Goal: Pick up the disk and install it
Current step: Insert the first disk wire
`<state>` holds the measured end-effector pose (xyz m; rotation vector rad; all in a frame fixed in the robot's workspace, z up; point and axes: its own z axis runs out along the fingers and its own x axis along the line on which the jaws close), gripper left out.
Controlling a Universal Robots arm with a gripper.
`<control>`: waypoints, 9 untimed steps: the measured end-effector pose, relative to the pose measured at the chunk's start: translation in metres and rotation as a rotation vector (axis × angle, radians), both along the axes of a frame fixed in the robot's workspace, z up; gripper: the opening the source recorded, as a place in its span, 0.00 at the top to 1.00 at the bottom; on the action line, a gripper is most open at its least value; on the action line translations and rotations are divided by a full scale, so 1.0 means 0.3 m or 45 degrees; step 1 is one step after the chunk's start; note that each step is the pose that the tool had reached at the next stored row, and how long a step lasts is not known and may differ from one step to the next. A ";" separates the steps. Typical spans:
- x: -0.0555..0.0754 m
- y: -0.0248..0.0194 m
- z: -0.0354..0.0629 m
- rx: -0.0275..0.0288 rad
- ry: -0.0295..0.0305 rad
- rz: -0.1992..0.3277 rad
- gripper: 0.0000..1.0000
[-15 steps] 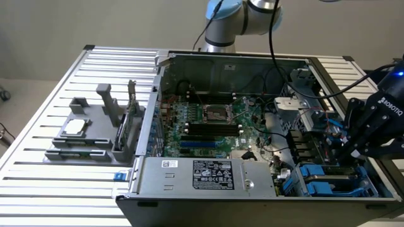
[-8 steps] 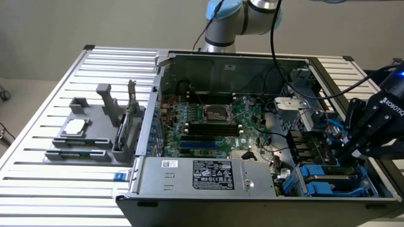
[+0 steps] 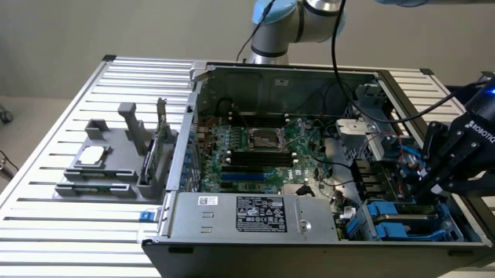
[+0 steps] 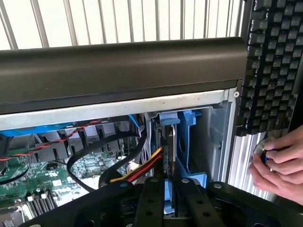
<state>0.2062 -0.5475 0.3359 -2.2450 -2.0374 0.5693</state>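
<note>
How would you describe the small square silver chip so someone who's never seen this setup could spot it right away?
Start from the open computer case on the slatted metal table. On the exterior view's left of it stands a grey plastic holder, and the silver chip lies flat in its upper tray. It is the only shiny square piece there; everything around it is dull grey plastic.

Blue plastic disk [image 4: 169, 156] carrier, matt black gripper [image 4: 169, 198], ribbed bright metal table [image 3: 69, 110], green motherboard [image 3: 255, 150].
</note>
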 end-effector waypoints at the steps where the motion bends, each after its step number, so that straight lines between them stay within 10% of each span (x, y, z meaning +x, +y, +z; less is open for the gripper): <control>1: 0.001 0.000 -0.001 -0.0015 0.0038 0.000 0.84; 9: 0.011 0.000 -0.010 -0.0028 0.0205 0.000 0.84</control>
